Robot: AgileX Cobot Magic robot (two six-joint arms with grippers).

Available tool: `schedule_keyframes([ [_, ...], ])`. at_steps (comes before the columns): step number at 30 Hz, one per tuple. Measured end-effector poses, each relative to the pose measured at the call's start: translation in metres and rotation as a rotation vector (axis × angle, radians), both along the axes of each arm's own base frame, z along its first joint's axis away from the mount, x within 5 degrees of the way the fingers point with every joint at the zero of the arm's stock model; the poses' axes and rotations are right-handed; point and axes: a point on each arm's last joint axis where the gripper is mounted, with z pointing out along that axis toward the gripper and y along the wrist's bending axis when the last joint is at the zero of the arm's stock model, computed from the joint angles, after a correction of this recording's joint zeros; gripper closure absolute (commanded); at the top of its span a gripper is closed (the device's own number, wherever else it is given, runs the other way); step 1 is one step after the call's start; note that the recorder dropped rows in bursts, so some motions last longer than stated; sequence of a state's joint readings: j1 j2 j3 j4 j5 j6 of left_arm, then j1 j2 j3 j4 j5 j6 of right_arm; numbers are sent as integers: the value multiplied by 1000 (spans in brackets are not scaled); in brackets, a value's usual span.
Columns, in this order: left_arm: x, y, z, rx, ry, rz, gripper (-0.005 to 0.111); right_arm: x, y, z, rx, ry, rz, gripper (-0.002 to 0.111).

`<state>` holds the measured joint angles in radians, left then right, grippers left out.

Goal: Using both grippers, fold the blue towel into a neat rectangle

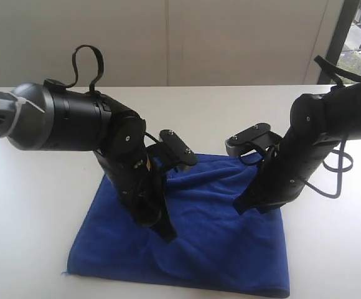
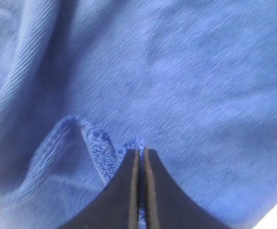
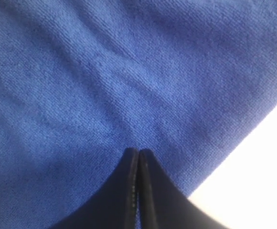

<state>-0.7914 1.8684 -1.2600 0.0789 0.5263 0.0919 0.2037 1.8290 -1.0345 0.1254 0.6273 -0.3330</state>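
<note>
Status: blue towel [image 1: 230,249] lies spread on the white tabletop [image 1: 31,205], front-centre in the exterior view. It is roughly rectangular, with a rumpled near edge and a far edge partly hidden behind both arms. We see the left arm [image 1: 75,118], with its grey sleeve, coming in from the left and bent down onto the left half of the cloth. The right arm [image 1: 330,118] drops onto the right half, close to the towel's right edge. On the left tool [image 2: 139,152] the jaws are closed to a thin slit. Blue pile shows in that slit and a raised ridge of cloth is bunched right at the tips, so we read it as pinching the towel. On the right tool [image 3: 137,151] the jaws are fully together, tips pressed on the towel surface, faint creases running toward them. We cannot tell whether any cloth is caught between them. In the right wrist view bare tabletop shows just beside that tool, so it sits near the towel's border. Black cable loops [image 1: 88,62] stand above the left arm.
</note>
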Motion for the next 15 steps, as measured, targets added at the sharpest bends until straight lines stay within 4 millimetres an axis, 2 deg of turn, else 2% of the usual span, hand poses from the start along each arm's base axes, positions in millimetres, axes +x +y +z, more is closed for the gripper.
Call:
schedule_keyframes([
  [8,-5,12,4,109,49,58,107,0,0,0,0,0,0,108],
  [15,-11,21,-5,169,85,108,107,0,0,0,0,0,0,108],
])
